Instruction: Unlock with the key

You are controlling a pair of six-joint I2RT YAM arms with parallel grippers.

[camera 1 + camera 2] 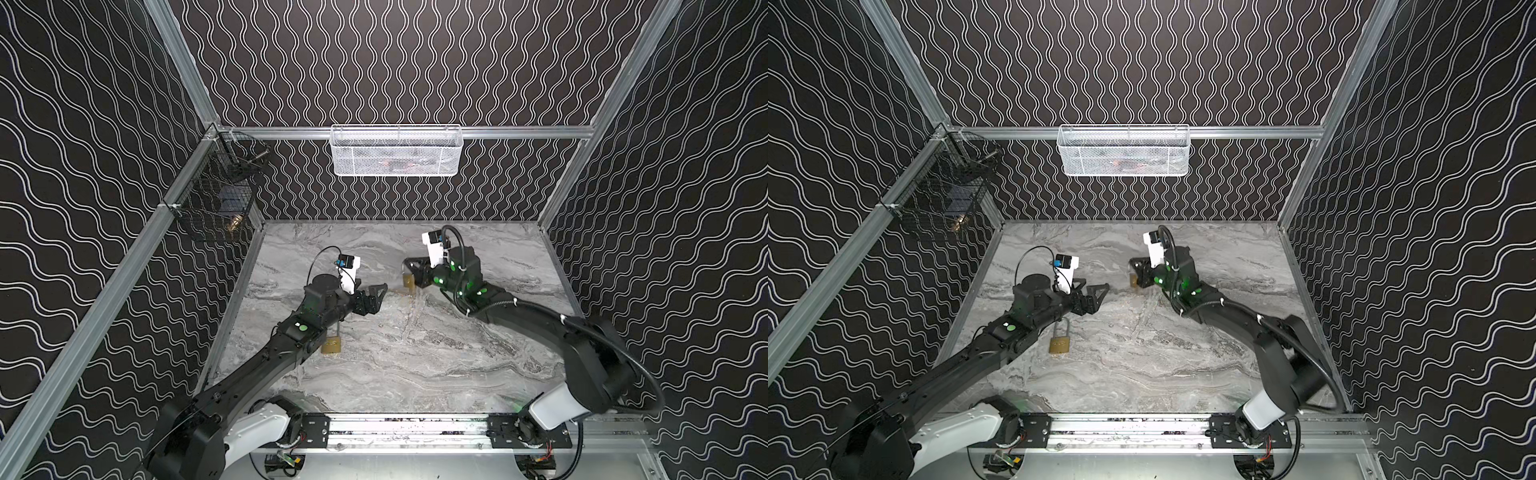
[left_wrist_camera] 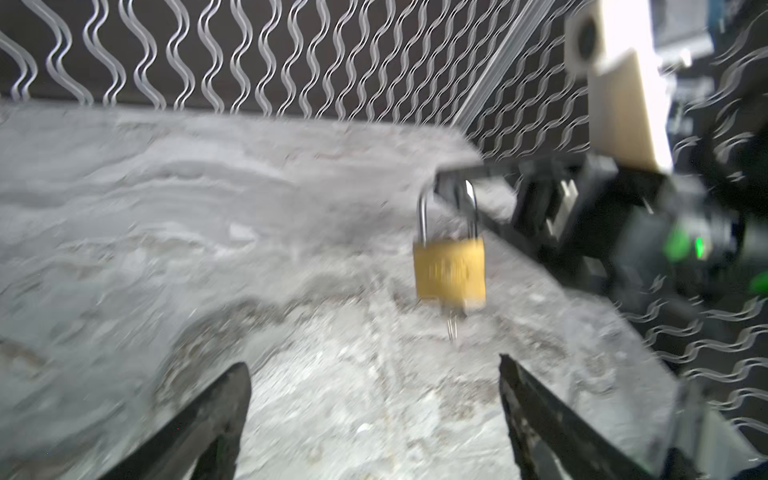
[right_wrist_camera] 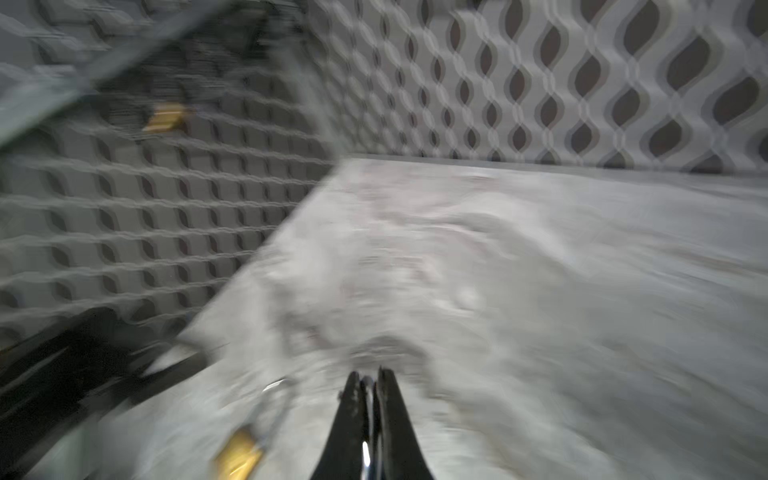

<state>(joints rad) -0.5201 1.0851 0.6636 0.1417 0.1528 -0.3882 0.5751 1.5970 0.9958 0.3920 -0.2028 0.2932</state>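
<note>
Trouble, from where I stand, would start with how loosely the padlock [image 2: 450, 268] is carried. The right fingers [image 3: 347, 424] are pressed together on the top of its shackle [image 2: 422, 216], and the brass body dangles clear of the bench [image 1: 415, 374], free to swing and twist. A thin bit of metal pokes out of its underside, which I take to be the key [image 2: 452, 324], though the blur won't let me swear to it. The left fingers [image 2: 216, 419] are spread wide and empty, aimed at the padlock and near it but not touching. If they come in to pinch that key while the body sways, they could close on air, or bump it and set the whole thing spinning. Even with a good hold, a twist may just turn the padlock round under the shackle instead of turning the cylinder, since nothing braces the body. A hard tug could drag the shackle out of that narrow pinch, or pull the key free. Both shackle legs look seated to me, so I'd judge it not yet open. One more hazard: a second padlock [image 1: 331, 345] lies on the bench, partly tucked under the left forearm [image 1: 270, 353] in both top views, and a low sweep of that arm could shove it about.
</note>
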